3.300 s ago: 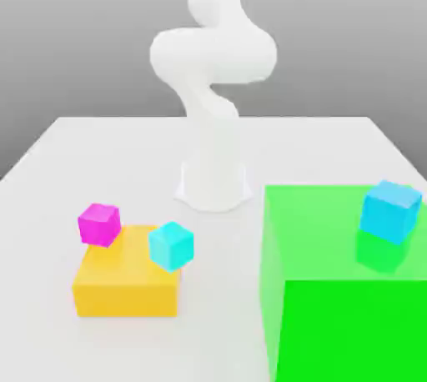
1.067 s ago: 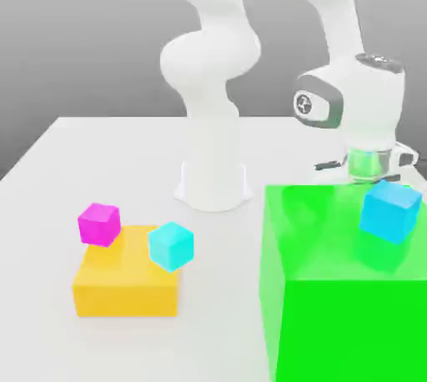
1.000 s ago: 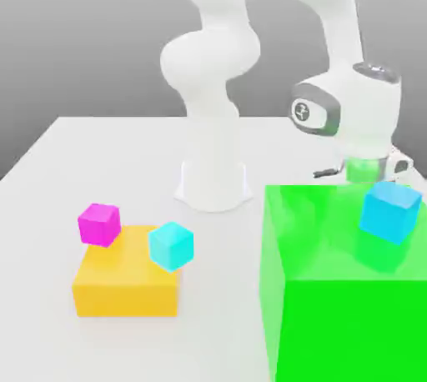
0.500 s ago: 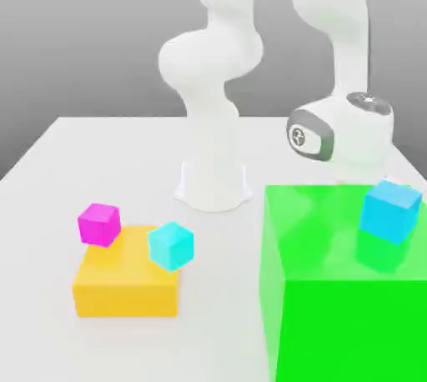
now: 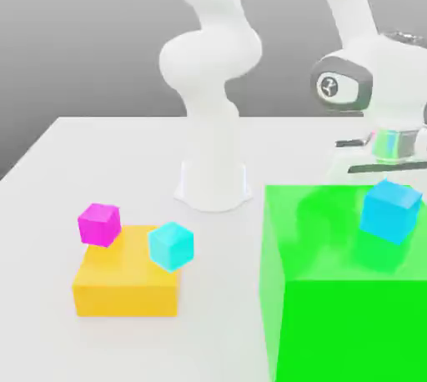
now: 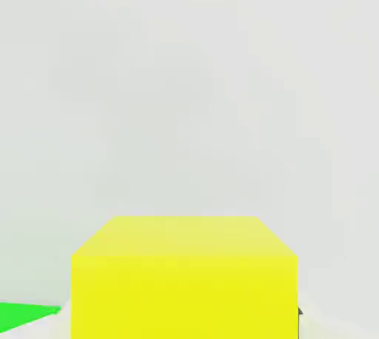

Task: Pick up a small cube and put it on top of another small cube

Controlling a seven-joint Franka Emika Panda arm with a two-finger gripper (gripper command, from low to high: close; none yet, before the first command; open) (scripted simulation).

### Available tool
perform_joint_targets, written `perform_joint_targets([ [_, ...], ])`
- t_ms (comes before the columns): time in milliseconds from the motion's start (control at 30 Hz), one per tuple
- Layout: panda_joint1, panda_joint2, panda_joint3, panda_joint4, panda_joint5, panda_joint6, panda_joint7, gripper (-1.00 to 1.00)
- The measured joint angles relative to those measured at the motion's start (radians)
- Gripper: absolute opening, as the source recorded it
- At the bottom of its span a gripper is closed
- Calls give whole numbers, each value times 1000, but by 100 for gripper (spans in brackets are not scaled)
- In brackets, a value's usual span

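I log a big green block (image 5: 350, 289) at the tabletop's (image 5: 50, 172) near edge, blue cube (image 5: 390, 209) atop, gripper (image 6: 185, 286) pinching a yellow cube (image 6: 185, 278), orange block (image 5: 125, 282), magenta cube (image 5: 99, 223), cyan cube (image 5: 171, 245).

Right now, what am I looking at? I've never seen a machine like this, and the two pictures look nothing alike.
It is a simulated white robot arm with a two-finger gripper at its end. One picture comes from a camera off the arm that takes in the whole table; the other comes from a camera on the hand itself. On the table stand a big green block with a blue cube on top, and an orange block with a magenta cube and a cyan cube at its corners. The gripper is shut, apparently on the yellow cube seen close up by the hand camera.
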Motion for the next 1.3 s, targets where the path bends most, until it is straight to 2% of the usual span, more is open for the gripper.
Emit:
perform_joint_targets([
  [167, -11, -50, 66, 85, -74, -115, 250, -100],
  [300, -75, -109, 95, 170, -232, -277, 414, -100],
  [400, -150, -158, 74, 206, -343, -388, 446, -100],
  [533, -268, -234, -36, 190, -432, -463, 332, -100],
  [1300, -694, -562, -779, -95, -603, -456, -574, -100],
])
